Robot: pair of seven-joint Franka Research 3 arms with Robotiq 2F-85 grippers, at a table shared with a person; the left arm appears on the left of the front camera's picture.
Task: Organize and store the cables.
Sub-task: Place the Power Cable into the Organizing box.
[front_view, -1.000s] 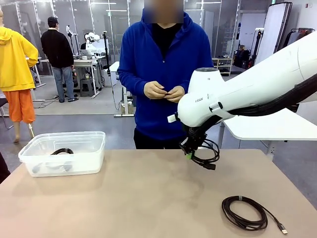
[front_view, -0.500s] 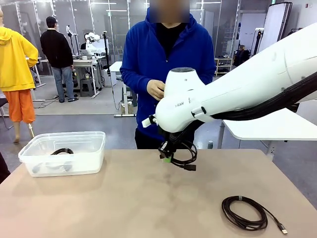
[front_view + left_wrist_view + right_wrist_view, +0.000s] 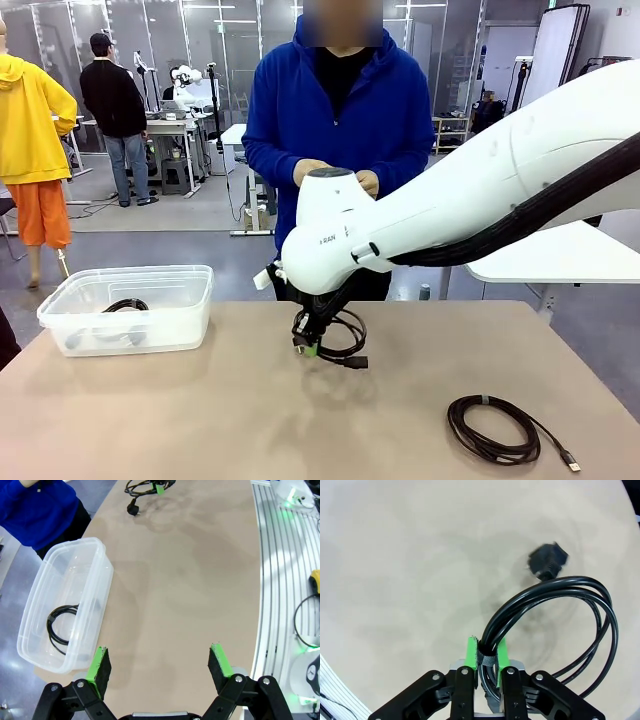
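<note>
Tan tabletop (image 3: 200,420), task partly done: right end effector (image 3: 486,652) pinches a black coiled cable (image 3: 555,589); clear plastic bin (image 3: 180,320) well left holds a second coil (image 3: 125,302); third coil (image 3: 454,425) lies rightward; left end effector (image 3: 159,664) spread.

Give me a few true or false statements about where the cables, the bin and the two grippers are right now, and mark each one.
1. The right gripper is shut on a coiled cable. True.
2. The clear bin has no cable in it. False: one black coil already lies inside.
3. The left gripper is open and holds nothing. True.
4. A loose cable lies on the table at the robot's left, next to the bin. False: it lies at the near right of the table, far from the bin.
</note>
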